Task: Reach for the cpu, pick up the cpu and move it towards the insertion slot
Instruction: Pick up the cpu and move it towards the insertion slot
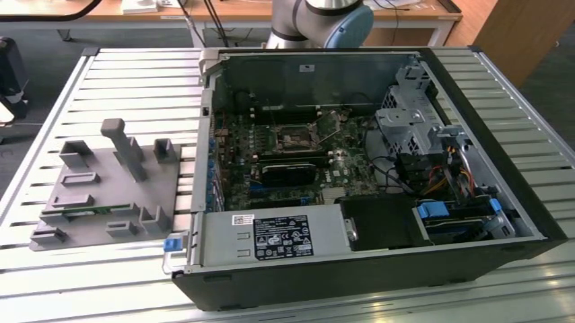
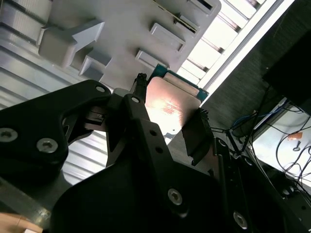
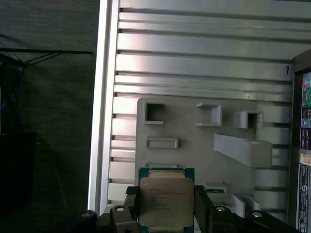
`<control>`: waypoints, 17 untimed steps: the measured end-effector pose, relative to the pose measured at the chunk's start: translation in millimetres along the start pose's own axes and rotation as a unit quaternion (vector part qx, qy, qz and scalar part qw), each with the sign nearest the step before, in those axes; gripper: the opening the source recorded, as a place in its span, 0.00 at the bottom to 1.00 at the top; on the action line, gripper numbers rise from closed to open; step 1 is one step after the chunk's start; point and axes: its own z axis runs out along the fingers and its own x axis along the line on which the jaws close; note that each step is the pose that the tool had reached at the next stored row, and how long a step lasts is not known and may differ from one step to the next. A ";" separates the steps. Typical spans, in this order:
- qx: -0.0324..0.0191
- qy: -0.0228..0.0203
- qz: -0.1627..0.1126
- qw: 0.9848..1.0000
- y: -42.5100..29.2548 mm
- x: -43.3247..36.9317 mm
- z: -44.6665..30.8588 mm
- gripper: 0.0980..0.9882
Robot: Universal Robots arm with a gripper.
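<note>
The gripper [image 3: 166, 216] has the cpu [image 3: 166, 203] in hand. In both wrist views the jaws are drawn in onto two opposite edges of the chip, one black finger on each side. Its metal top faces the cameras and its green rim shows past the fingers.

The cpu hangs above one edge of the grey fixture [image 3: 194, 145] and appears lifted clear of it. The insertion slot [image 1: 294, 139] lies inside the computer case [image 1: 359, 269]. The case stands just beside the fixture on the slatted worktop [image 1: 134, 74], to the exterior view's right of the fixture.

The step in hand looks like the carry. Doing it well means holding the chip level and gripping it by the edges only. The path should run high enough to clear the case wall between the fixture and the slot. The wrist should not twist, so the square chip stays true to the slot's frame.

The wrist is turned down toward the fixture, with the chip's face roughly flat to it. A pale joint of the arm [image 1: 324, 17] shows further back than the fixture, to the exterior view's right of it.
</note>
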 end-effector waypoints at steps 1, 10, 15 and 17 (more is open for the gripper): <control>0.000 0.000 0.000 1.000 0.0 0.0 -1.1 0.50; 0.002 0.000 0.000 1.000 0.4 0.0 -10.9 0.50; 0.003 0.000 0.000 1.000 0.5 0.0 -15.9 0.50; 0.003 0.000 0.000 1.000 0.6 0.0 -17.6 0.50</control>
